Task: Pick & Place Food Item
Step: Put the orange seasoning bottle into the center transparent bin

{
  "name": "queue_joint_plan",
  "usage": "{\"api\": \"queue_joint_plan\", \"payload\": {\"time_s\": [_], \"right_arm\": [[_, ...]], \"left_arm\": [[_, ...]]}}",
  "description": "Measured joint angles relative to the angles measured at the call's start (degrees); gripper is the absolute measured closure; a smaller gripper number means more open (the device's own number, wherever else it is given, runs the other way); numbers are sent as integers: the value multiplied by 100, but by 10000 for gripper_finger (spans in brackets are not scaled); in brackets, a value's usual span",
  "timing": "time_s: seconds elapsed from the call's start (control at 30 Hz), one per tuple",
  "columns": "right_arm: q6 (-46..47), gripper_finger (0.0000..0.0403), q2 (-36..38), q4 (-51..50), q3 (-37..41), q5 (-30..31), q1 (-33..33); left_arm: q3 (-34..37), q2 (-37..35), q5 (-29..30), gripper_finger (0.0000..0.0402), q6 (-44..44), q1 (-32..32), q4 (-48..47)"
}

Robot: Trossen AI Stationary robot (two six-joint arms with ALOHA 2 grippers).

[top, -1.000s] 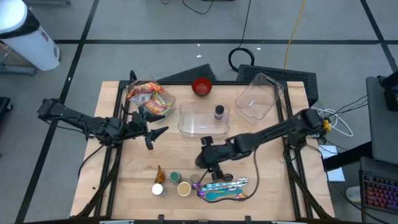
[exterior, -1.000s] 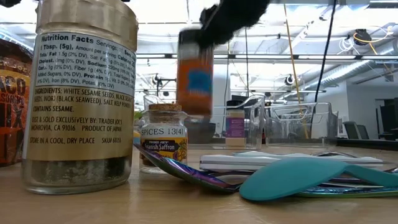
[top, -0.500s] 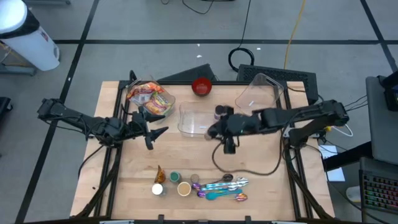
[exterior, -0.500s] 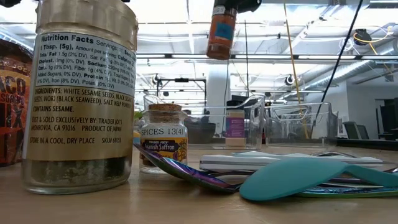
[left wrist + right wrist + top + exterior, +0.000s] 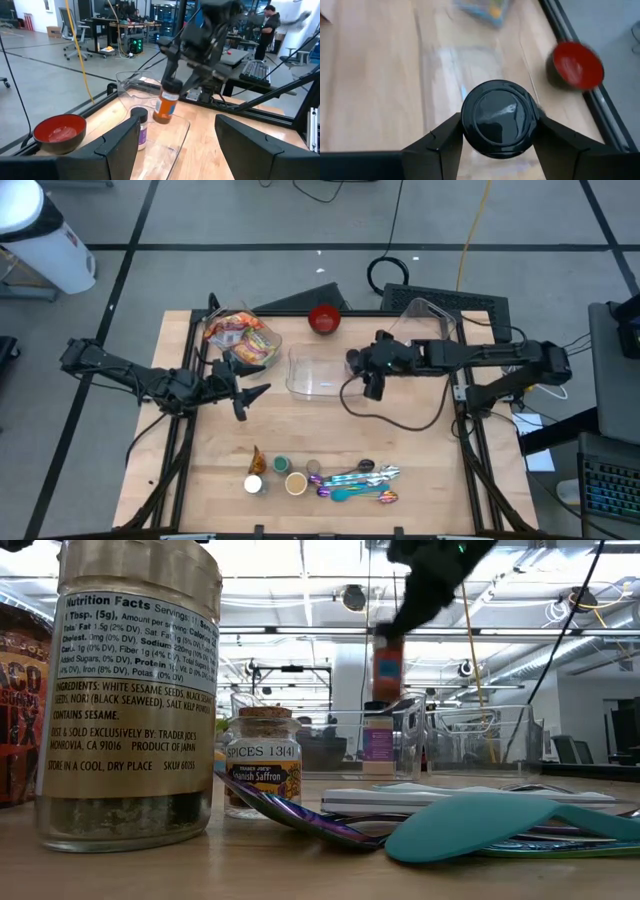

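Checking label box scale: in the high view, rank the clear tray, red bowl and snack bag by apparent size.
1. Clear tray, largest.
2. Snack bag, somewhat smaller.
3. Red bowl, clearly smallest.
All three lie on the table, so nearness to the camera barely skews this.

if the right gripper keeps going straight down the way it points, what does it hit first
Probably the clear tray right below: the right gripper, shut on a spice bottle, hangs over it. The purple-label jar stands close beside.

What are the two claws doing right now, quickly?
Left gripper: open, holding nothing, hovering over the table.
Right gripper: shut on an orange spice bottle, above the clear container.
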State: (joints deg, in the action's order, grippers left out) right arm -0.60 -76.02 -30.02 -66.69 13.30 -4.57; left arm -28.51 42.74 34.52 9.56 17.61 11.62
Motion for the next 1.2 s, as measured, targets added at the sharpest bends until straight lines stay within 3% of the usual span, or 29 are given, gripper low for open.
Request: {"api": "queue_joint_plan", "payload": {"time_s": [0.3,0.6,1.2], "right_arm": [[165,208,23,939,1006,-734,-503],[378,208,23,1563,1703,-792,-549],[433,204,-230,2032,2058,-1169,-548]], "left_arm": [[0,0,2,135,10,-1,14],[0,0,2,135,11,1,15],[0,2,5,135,7,-1,19]]}}
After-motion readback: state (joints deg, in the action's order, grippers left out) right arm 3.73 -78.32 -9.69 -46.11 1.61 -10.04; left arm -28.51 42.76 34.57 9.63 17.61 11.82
